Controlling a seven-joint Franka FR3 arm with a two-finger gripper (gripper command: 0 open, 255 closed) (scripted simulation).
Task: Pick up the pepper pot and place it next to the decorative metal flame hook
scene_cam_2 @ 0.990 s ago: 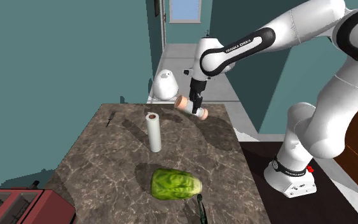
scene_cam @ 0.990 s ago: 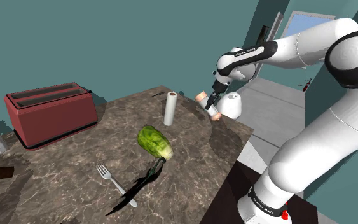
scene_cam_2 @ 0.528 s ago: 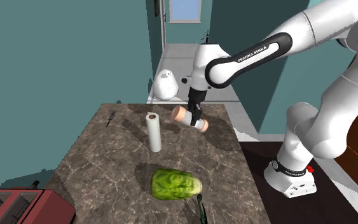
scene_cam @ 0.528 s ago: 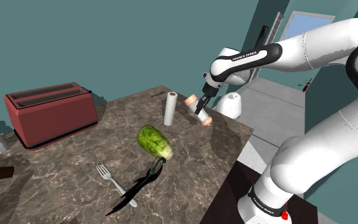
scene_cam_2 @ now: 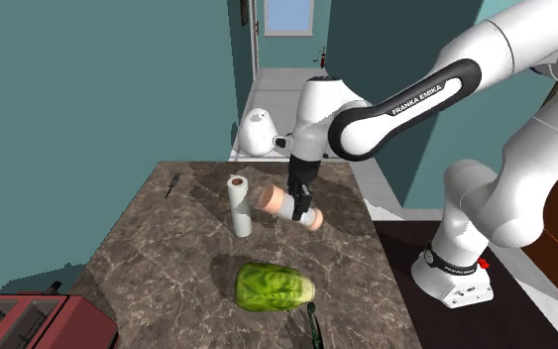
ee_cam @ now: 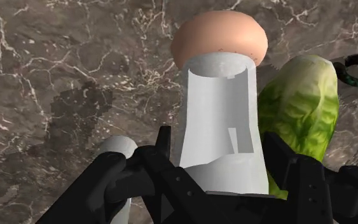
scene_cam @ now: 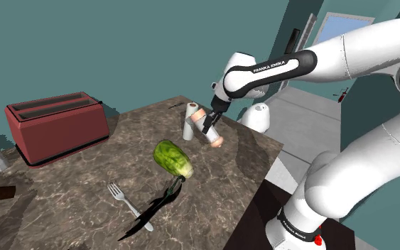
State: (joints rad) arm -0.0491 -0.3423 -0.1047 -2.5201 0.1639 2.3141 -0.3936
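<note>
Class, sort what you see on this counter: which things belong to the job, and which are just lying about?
Job in hand: pepper pot, held in the pincer; dark flame hook.
Lying about: red toaster; white roll; lettuce; fork.

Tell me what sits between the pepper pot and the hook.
The lettuce, in the shoulder view: it lies on the counter between the pepper pot in the gripper and the hook.
</note>
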